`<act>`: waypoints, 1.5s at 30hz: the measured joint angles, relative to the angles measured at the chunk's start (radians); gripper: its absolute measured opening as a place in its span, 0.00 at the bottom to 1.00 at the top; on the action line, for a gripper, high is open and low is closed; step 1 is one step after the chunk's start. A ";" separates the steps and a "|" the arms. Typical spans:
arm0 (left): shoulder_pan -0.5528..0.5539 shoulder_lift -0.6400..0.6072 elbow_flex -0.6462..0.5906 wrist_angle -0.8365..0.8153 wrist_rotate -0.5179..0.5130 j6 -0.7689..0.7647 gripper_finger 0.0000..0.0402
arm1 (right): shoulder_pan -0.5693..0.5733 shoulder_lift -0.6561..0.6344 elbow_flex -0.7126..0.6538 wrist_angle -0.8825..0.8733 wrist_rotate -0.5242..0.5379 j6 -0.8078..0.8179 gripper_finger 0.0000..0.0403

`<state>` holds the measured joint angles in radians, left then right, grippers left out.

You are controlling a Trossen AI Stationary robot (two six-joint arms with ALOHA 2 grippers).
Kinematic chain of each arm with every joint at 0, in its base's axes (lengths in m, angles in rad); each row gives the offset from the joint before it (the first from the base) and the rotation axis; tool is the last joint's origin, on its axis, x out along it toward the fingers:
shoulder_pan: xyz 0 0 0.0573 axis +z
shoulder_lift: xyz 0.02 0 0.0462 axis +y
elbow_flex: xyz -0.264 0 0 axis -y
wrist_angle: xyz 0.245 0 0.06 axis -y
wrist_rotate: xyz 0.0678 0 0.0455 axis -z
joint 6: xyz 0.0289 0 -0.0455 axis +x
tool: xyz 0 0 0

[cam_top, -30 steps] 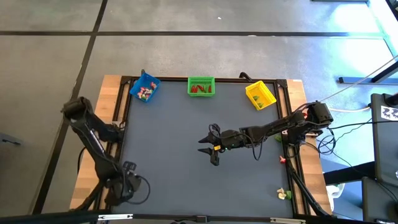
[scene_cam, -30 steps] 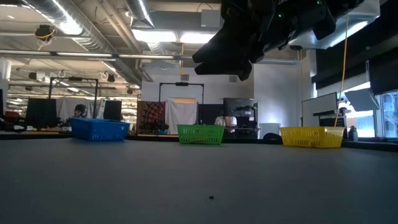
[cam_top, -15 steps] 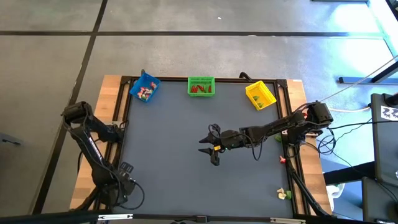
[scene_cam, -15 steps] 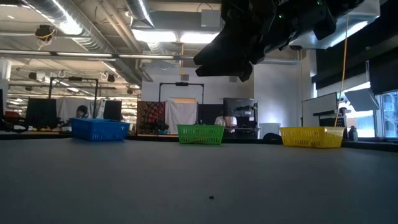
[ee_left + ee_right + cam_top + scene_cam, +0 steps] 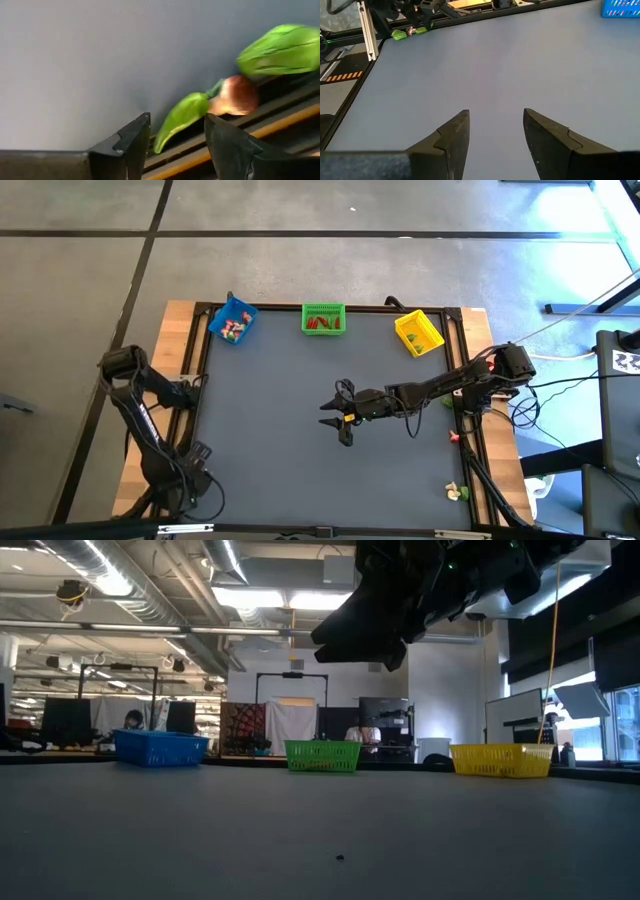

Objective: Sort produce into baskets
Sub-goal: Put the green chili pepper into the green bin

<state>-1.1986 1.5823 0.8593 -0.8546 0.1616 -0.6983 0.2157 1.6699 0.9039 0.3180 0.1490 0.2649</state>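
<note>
Lying at the desk's (image 5: 300,440) left edge, three produce pieces showed large in the left wrist view and small in the right one: a slim green pod (image 5: 180,119), a reddish-brown rounded piece (image 5: 235,95) touching its stem end, and a broad green leafy piece (image 5: 280,49) just beyond, all against the dark rail of the frame. The left gripper (image 5: 175,142) hung close over them, jaws spread with nothing between them. From above, that arm sat folded at the near left corner, and the pieces below it could not be made out.

The high view alone showed what the baskets held. The blue basket (image 5: 232,321), turned askew, carried red, green and whitish bits; the green basket (image 5: 323,319) held red ones; the yellow basket (image 5: 418,332) held two green bits. All three stood along the far edge, well apart. More pieces lay on the mat along its right edge: green and red by the rail, whitish and green near the front corner (image 5: 457,493).

The right gripper (image 5: 340,420) hovered over the bare middle of the matte grey mat, jaws spread and empty. In the low view it was a dark bulk overhead, the slatted plastic baskets lined up behind it.
</note>
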 joint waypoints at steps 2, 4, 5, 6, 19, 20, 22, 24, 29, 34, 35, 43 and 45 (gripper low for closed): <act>-0.001 0.016 0.000 -0.004 -0.013 -0.003 0.44 | 0.000 0.000 0.000 0.000 0.000 0.000 0.46; -0.003 0.036 -0.001 0.016 -0.017 -0.006 0.42 | 0.000 0.000 0.000 0.000 0.000 0.000 0.46; -0.002 0.040 -0.001 0.017 -0.015 -0.006 0.41 | 0.000 0.000 0.000 -0.001 0.000 0.000 0.46; -0.003 0.044 -0.001 0.023 -0.013 -0.006 0.39 | 0.000 0.000 0.000 -0.003 0.000 0.000 0.46; -0.003 0.057 0.000 0.031 -0.013 -0.063 0.13 | 0.000 0.000 0.000 -0.007 0.000 0.000 0.46; -0.003 0.057 0.000 0.031 -0.013 -0.065 0.13 | 0.000 0.000 0.000 -0.007 0.000 0.000 0.46; 0.002 0.055 -0.001 0.032 -0.014 -0.074 0.13 | 0.000 0.000 0.000 -0.007 0.000 0.000 0.46; 0.011 0.050 -0.001 0.033 -0.012 -0.093 0.14 | 0.001 0.000 0.000 -0.006 0.000 0.000 0.46; 0.058 0.003 -0.002 0.029 -0.014 -0.170 0.14 | 0.001 0.000 0.000 -0.006 -0.003 0.000 0.46; 0.114 -0.092 -0.002 0.027 -0.129 -0.228 0.14 | 0.001 0.000 0.000 -0.006 -0.007 0.000 0.46; 0.126 -0.113 -0.002 0.028 -0.171 -0.242 0.14 | 0.001 0.000 0.000 -0.006 -0.007 0.000 0.46; 0.225 -0.278 -0.002 0.038 -0.517 -0.280 0.14 | 0.001 0.000 0.000 0.003 -0.008 0.003 0.46; 0.248 -0.310 -0.002 0.050 -0.601 -0.296 0.14 | 0.001 0.000 0.000 0.008 -0.009 0.006 0.48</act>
<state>-0.9510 1.2720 0.8574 -0.8046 -0.4390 -0.9942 0.2165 1.6699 0.9039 0.3264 0.1402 0.2706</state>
